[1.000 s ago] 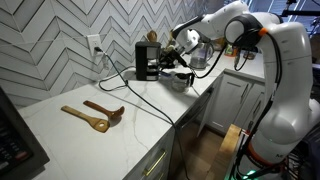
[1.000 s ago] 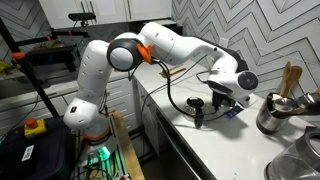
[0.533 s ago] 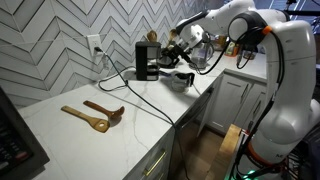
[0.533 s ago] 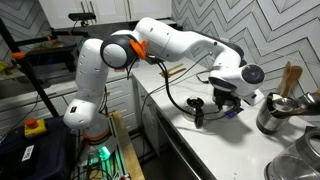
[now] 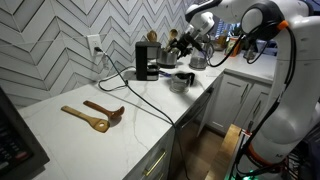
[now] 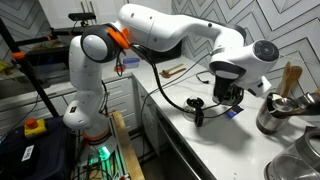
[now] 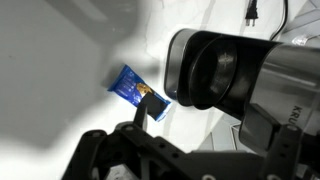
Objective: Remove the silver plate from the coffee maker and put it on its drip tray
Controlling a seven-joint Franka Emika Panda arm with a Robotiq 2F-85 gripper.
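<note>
The black coffee maker [image 5: 146, 60] stands by the tiled wall with its cord trailing over the counter. Its low drip tray [image 5: 163, 72] juts from the front foot, too small there to read. I cannot pick out the silver plate in any view. My gripper [image 5: 184, 46] hangs raised beside the machine. In an exterior view the gripper [image 6: 228, 96] covers most of the machine. In the wrist view the gripper [image 7: 208, 122] is open with nothing between its fingers, and a round black body [image 7: 215, 68] fills the space beyond them.
A glass cup with a black handle [image 5: 181, 80] sits near the counter's front edge. The steel kettle [image 6: 272, 115] stands close by. Two wooden spoons [image 5: 95, 115] lie further along the counter. A blue packet [image 7: 135, 90] lies on the white top under the gripper.
The gripper has opened and risen from low at the coffee maker's front to about its height. The arm has swung upward with it.
</note>
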